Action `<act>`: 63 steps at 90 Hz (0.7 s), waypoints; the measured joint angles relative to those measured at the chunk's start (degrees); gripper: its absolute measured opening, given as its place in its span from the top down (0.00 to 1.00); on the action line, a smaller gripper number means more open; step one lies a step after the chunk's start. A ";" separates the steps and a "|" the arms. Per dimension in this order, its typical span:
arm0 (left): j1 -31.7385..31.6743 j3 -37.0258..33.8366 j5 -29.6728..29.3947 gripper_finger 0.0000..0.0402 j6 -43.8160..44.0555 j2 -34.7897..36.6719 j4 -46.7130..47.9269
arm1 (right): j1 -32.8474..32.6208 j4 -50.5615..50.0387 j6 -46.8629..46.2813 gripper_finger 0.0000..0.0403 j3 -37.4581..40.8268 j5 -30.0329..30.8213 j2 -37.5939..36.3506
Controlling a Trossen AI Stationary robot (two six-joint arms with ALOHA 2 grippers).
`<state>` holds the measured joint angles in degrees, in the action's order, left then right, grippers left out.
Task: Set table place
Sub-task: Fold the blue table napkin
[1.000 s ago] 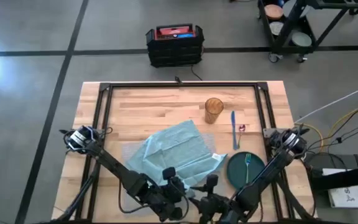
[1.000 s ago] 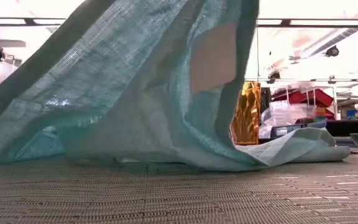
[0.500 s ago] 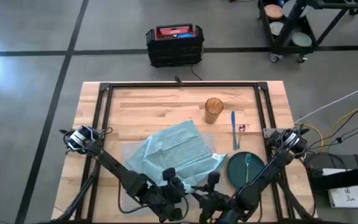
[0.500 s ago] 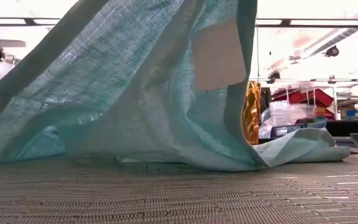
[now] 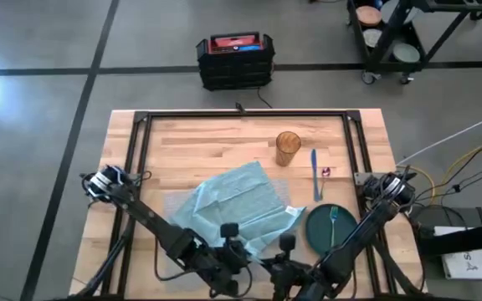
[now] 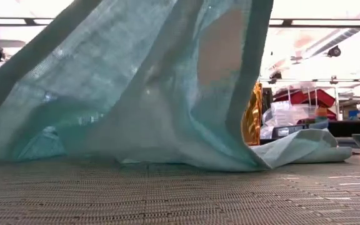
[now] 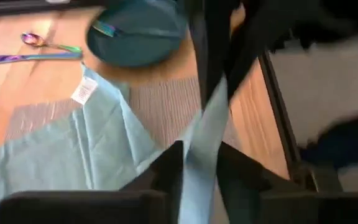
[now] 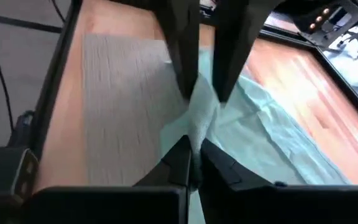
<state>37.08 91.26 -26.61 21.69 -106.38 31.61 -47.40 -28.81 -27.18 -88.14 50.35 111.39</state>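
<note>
Near table (image 5: 224,138) front edge, both pincers clamp napkin (image 5: 233,201); wrist views alone show grips.

Grey woven place (image 5: 174,203) lies flat on the plank table (image 5: 207,142), mostly cloth-covered.

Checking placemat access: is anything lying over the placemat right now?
Yes. The teal napkin lies over most of the grey placemat, and both the left gripper and right gripper pinch its near edge. The plate sits beside it on the table.

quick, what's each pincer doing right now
Left pincer: shut on the teal napkin.
Right pincer: shut on the same napkin.
</note>
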 joint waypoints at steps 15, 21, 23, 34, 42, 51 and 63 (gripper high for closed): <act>1.78 0.02 2.32 0.63 8.77 3.34 16.40 | -0.68 -0.45 -1.67 1.00 0.00 -3.27 -0.19; 3.33 0.07 3.13 0.61 13.23 3.59 26.06 | -0.92 -1.55 -3.79 1.00 0.02 -5.22 -0.19; 4.00 0.05 3.35 0.60 14.79 3.56 29.32 | -1.01 -1.78 -4.64 1.00 0.02 -5.74 -0.19; 7.36 -2.40 3.43 0.60 23.09 3.53 42.24 | -1.82 -3.08 -8.44 1.00 0.09 -8.64 -0.19; 9.63 -6.51 3.45 0.61 25.10 3.68 43.44 | -2.43 -4.02 -10.93 1.00 0.13 -11.23 -0.19; 11.48 -11.58 3.65 0.62 25.33 4.11 39.79 | -3.49 -5.71 -13.96 1.00 0.13 -12.96 -0.19; 12.61 -18.06 4.94 0.61 25.36 4.21 33.46 | -4.91 -8.00 -18.35 1.00 0.15 -13.12 -0.19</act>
<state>49.69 73.21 -21.67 47.05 -102.17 65.07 -52.31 -36.81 -45.53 -87.99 37.23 111.20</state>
